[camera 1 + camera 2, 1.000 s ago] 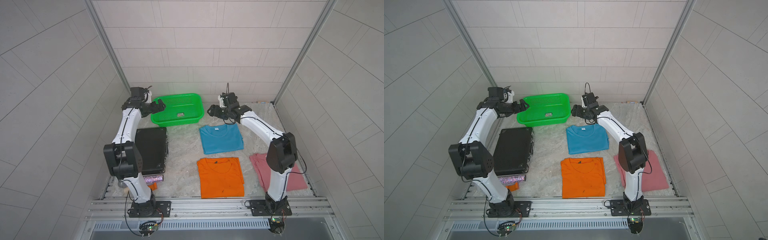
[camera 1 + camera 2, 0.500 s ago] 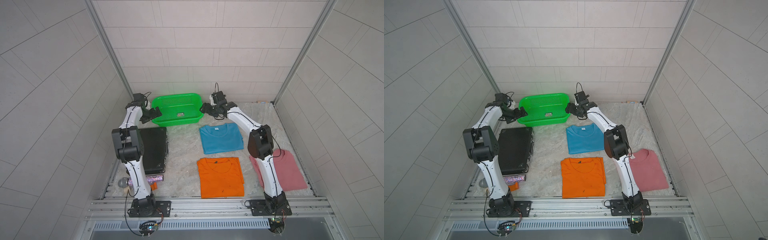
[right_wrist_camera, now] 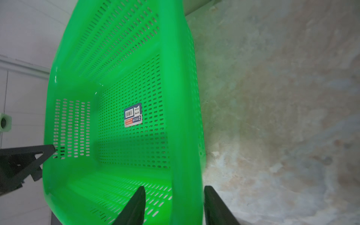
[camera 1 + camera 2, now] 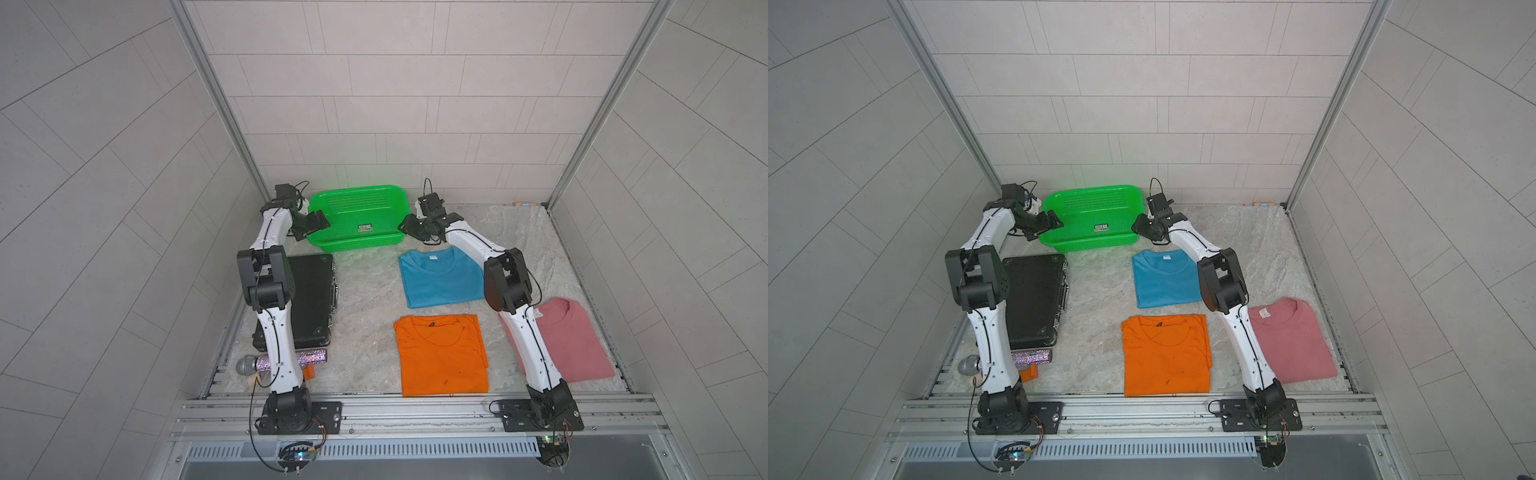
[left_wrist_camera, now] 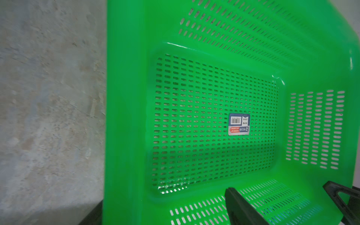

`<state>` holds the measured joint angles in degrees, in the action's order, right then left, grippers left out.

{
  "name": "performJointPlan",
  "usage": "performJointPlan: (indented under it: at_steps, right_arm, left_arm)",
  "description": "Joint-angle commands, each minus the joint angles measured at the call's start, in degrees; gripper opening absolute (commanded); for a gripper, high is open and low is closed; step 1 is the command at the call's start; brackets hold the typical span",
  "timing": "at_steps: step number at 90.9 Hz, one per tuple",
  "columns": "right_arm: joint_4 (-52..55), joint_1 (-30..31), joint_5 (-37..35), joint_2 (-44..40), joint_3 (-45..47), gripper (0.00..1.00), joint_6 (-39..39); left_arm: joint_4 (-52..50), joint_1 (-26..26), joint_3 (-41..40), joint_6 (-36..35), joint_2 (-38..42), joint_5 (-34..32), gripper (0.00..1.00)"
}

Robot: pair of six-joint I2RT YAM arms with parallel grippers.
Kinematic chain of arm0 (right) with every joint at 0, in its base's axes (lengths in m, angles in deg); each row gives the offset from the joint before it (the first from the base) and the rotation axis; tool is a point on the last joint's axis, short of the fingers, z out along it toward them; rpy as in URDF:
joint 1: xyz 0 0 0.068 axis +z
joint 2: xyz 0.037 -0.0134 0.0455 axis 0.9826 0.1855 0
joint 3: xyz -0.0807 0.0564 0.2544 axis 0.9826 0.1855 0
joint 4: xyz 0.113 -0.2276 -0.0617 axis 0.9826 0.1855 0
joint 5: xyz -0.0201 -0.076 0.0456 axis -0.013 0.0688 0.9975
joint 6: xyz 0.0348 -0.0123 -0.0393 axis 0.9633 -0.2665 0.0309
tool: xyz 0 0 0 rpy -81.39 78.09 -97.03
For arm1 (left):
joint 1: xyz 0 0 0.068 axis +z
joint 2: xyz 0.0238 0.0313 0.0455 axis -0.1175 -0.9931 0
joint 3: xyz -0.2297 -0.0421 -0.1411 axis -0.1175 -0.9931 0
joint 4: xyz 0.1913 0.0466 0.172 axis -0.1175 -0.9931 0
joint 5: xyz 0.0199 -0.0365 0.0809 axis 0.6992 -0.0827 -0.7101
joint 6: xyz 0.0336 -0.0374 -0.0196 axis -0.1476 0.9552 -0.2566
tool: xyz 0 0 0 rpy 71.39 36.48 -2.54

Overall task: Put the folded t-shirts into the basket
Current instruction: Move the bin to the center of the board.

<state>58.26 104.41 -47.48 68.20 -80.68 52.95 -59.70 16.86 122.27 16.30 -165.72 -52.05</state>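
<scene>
Basket [image 4: 353, 244] walls stand between jaws of left tool [image 5: 277, 186] and right tool [image 3: 174, 188].

My top views from high up, looking down over the whole table [image 4: 365, 299], my wrist cameras close at opposite ends of the basket [image 5: 124, 116], sharing its label [image 3: 133, 115].

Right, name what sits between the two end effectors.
The green basket, in both top views: left end effector at one short end, right end effector at the other.
</scene>
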Motion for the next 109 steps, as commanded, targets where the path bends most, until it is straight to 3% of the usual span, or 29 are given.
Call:
performJointPlan:
  at_steps: [1,6,10,30,57,80,94,109]
  right_arm:
    - [-1.2,-0.7,-0.8,-1.2,-1.4,0.28,-0.5]
    - [0.0,-1.0,-1.0,-1.7,-1.4,0.16,-0.7]
    - [1.2,-1.1,-1.1,-2.3,-1.2,0.14,-1.1]
    - [4.4,-2.3,-2.7,-7.8,5.3,0.13,-1.4]
    - [1.8,-7.9,-0.5,-19.4,22.7,0.15,7.8]
    - [6.5,-10.5,-11.9,-24.2,25.9,0.16,7.2]
    - [5.0,-12.3,-13.3,-24.5,27.6,0.16,7.1]
    - [4.4,-14.7,-11.8,-23.9,29.6,0.16,6.3]
  left_arm:
    - [-1.2,-2.2,-0.9,-1.4,1.8,2.4,0.81]
    - [-1.1,-2.9,-1.6,-1.6,2.4,2.5,0.81]
    - [-1.1,-3.6,-2.3,-1.7,2.8,2.8,0.81]
    - [-0.3,-8.4,-5.4,-5.0,5.8,-0.4,0.79]
    - [-0.1,-15.1,-3.4,-6.0,4.9,-1.9,0.79]
    - [-2.8,-19.5,4.4,-4.6,-0.4,-7.8,0.88]
    - [-1.9,-20.1,1.8,-4.5,2.4,-10.8,0.98]
    - [-3.3,-20.0,0.1,-5.1,5.9,-9.4,1.0]
